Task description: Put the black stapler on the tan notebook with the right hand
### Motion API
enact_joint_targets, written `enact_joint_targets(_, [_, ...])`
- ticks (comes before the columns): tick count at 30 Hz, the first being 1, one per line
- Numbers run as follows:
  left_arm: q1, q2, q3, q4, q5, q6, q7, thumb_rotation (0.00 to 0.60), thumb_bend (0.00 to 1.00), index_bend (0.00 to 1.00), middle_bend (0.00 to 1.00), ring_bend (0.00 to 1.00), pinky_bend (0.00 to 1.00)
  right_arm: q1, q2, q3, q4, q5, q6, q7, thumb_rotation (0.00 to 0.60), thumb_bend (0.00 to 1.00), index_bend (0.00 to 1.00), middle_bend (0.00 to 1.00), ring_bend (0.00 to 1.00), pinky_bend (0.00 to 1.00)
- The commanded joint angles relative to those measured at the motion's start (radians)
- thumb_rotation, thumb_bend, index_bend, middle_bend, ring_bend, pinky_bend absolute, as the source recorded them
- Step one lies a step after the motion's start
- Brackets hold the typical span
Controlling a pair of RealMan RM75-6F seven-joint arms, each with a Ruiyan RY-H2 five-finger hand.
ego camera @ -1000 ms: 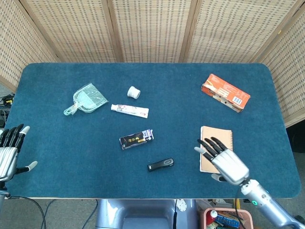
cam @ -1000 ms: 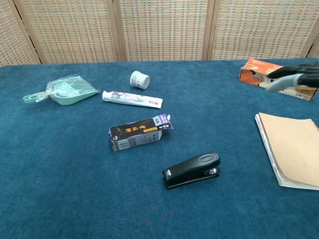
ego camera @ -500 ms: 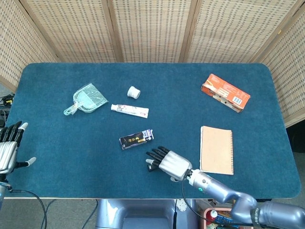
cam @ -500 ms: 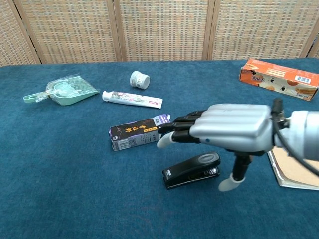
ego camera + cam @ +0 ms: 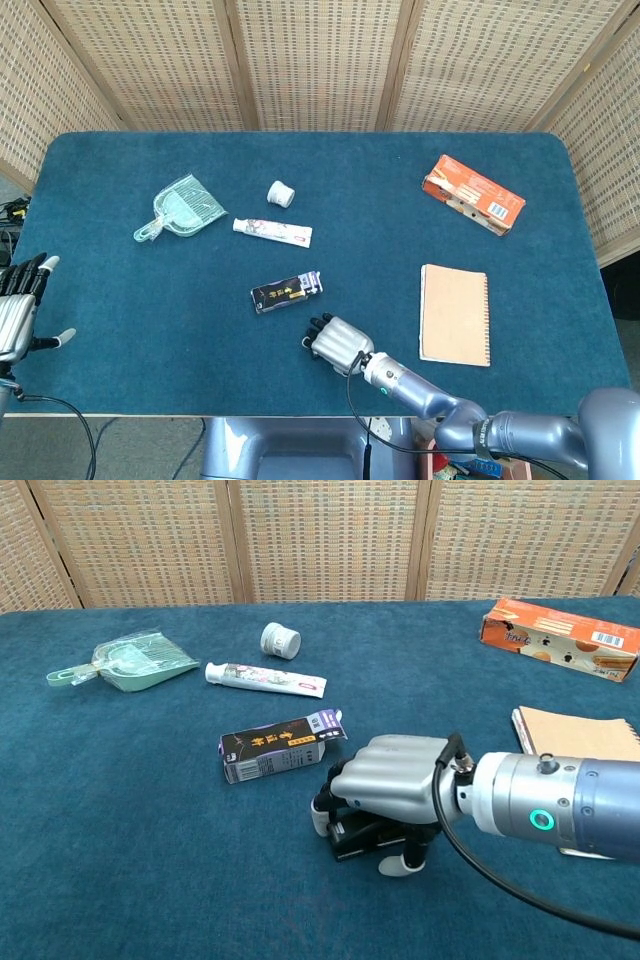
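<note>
The black stapler (image 5: 353,843) lies on the blue table, mostly covered by my right hand (image 5: 392,787). The hand's fingers curl down over the stapler's far side and the thumb presses in from the near side, gripping it. In the head view the right hand (image 5: 336,342) hides the stapler completely. The tan notebook (image 5: 455,313) lies flat to the right of the hand; in the chest view the notebook (image 5: 582,734) shows behind my forearm. My left hand (image 5: 20,312) hovers at the table's left edge with its fingers spread and nothing in them.
A small black carton (image 5: 281,746) lies just beyond the stapler. Farther back are a toothpaste tube (image 5: 265,679), a white jar (image 5: 280,639) and a green dustpan (image 5: 130,662). An orange box (image 5: 560,638) sits at the back right.
My right hand swung left from above the notebook to the stapler, lowered onto it and closed its fingers around it. The left hand barely moved.
</note>
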Motion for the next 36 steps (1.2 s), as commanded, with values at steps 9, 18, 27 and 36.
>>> enact_joint_targets(9, [-0.002, -0.004, 0.007, 0.000, 0.004, 0.001, 0.003, 0.600, 0.00, 0.00, 0.00, 0.00, 0.00, 0.001, 0.033, -0.012, -0.050, -0.008, 0.121, 0.033, 0.600, 0.41, 0.54, 0.56, 0.41, 0.49])
enact_joint_targets(18, [-0.003, -0.007, 0.011, -0.003, 0.003, 0.002, 0.014, 0.600, 0.00, 0.00, 0.00, 0.00, 0.00, -0.020, 0.182, 0.034, -0.160, -0.027, 0.222, 0.093, 0.600, 0.43, 0.54, 0.56, 0.41, 0.49])
enact_joint_targets(27, [-0.005, -0.011, 0.019, -0.012, 0.014, 0.006, 0.028, 0.600, 0.00, 0.00, 0.00, 0.00, 0.00, -0.063, 0.290, -0.015, -0.075, 0.038, 0.228, 0.123, 0.600, 0.43, 0.54, 0.56, 0.41, 0.49])
enact_joint_targets(36, [-0.002, -0.013, 0.031, -0.026, 0.036, 0.019, 0.036, 0.600, 0.00, 0.00, 0.00, 0.00, 0.00, -0.140, 0.310, -0.144, 0.127, -0.078, 0.273, 0.212, 0.600, 0.43, 0.54, 0.56, 0.41, 0.49])
